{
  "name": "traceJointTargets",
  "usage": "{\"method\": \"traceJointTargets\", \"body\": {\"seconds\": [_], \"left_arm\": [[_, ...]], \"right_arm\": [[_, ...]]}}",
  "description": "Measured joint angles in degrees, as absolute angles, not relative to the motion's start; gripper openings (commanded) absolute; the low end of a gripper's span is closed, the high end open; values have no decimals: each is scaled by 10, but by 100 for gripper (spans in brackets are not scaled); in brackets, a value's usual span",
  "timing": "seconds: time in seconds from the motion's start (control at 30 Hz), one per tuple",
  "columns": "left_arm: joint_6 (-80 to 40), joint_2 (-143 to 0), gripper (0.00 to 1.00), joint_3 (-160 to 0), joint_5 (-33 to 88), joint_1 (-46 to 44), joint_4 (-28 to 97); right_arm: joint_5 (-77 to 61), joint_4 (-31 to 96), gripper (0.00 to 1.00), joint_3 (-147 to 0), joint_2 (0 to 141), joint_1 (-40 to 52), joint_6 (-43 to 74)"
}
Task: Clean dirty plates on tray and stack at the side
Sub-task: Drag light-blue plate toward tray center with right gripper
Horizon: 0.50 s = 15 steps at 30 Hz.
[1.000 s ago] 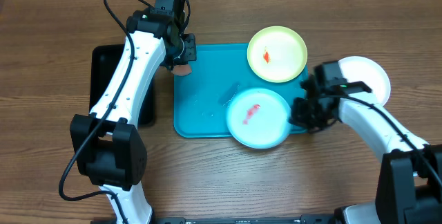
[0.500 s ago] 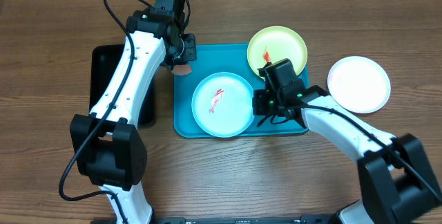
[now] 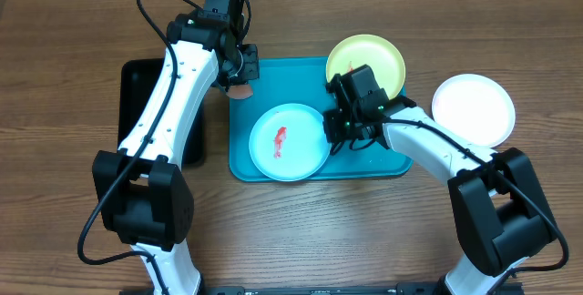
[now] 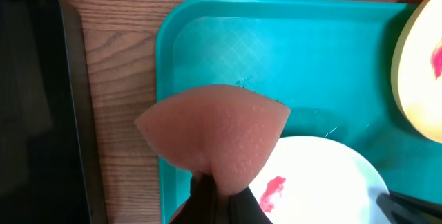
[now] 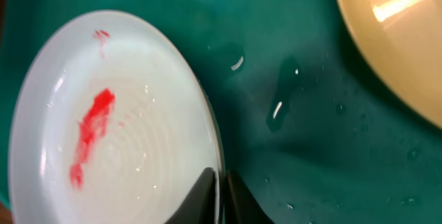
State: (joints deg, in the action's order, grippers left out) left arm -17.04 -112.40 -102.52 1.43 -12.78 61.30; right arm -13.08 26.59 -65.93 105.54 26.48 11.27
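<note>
A light blue plate (image 3: 290, 142) with a red smear lies at the front of the turquoise tray (image 3: 273, 76). My right gripper (image 3: 332, 129) is shut on its right rim; in the right wrist view both fingers (image 5: 238, 200) pinch that rim of the plate (image 5: 117, 127). Partly behind the right arm, a yellow-green plate (image 3: 369, 58) sits at the tray's far right corner. Off the tray, a white plate (image 3: 473, 110) rests on the table to the right. Over the tray's far left corner, my left gripper (image 3: 240, 69) is shut on a pink sponge (image 4: 214, 134).
A black tray (image 3: 137, 86) lies left of the turquoise one, partly under the left arm. Water drops (image 5: 280, 110) wet the turquoise tray between the two plates. The wooden table (image 3: 73, 76) surrounds everything.
The right gripper has dragged the light blue plate leftward from the tray's front right to its front left. The left arm and sponge have stayed put.
</note>
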Motion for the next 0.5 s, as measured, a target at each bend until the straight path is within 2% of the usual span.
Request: {"method": "traceJointTargets", "body": {"seconds": [0.1, 0.17, 0.3, 0.5], "left_arm": [[-170, -1124, 4, -1025, 14, -128, 613], [-170, -1124, 4, -1025, 14, -128, 613], [-170, -1124, 4, -1025, 14, -128, 613], [-170, -1124, 4, -1025, 14, -128, 615]], "right_arm": [[-131, 266, 29, -676, 1055, 266, 109], [-131, 269, 41, -688, 1056, 267, 107], [-128, 322, 57, -711, 1055, 267, 112], [-126, 430, 57, -734, 1055, 256, 181]]}}
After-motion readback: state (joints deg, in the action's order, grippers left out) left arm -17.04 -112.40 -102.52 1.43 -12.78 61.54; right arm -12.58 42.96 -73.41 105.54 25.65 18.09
